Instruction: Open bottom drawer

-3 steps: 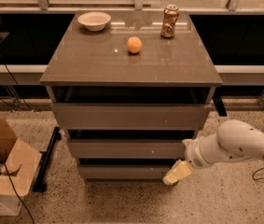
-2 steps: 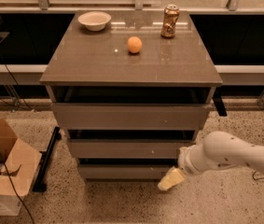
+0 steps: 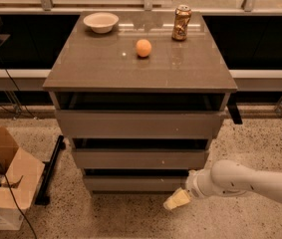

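Note:
The bottom drawer [image 3: 130, 183] is the lowest and narrowest of three plain grey-brown fronts in the cabinet, near the floor. My gripper [image 3: 176, 200] comes in from the right on a white arm [image 3: 245, 180]. It sits just below and in front of the drawer's right end, above the speckled floor. I cannot tell if it touches the drawer front.
The middle drawer [image 3: 140, 159] and top drawer [image 3: 138, 124] sit above. On the cabinet top [image 3: 105, 66] are a white bowl [image 3: 101, 21], an orange [image 3: 143, 48] and a can [image 3: 181, 22]. An open cardboard box [image 3: 3, 183] and a black bar [image 3: 51, 169] lie left on the floor.
My gripper and arm have moved mainly down near the front of the bottom drawer. The drawers have not visibly moved.

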### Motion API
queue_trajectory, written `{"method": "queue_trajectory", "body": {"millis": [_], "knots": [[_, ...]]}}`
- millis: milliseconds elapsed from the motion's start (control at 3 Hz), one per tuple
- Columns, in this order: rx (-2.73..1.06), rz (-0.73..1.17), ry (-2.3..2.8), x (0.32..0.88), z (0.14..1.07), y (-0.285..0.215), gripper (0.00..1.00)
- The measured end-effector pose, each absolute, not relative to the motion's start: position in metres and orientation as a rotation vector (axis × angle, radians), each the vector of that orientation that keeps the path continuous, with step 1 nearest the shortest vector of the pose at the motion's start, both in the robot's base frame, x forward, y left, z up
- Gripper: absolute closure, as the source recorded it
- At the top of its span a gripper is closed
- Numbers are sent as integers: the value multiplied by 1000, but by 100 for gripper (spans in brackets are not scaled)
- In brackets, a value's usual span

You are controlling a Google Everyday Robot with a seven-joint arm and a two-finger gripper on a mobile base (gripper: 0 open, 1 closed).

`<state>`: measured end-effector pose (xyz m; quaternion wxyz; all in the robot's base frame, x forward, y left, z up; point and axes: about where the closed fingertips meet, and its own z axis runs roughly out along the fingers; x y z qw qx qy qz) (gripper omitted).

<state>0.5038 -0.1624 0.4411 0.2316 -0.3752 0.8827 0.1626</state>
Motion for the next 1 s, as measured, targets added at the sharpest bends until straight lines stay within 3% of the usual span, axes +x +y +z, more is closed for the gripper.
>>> {"method": "queue_trajectory", "body": {"millis": [667, 1000], "knots": [[-823, 639, 2367, 520, 375, -172, 0], [-736, 736, 2347, 560, 322, -178, 0]]}}
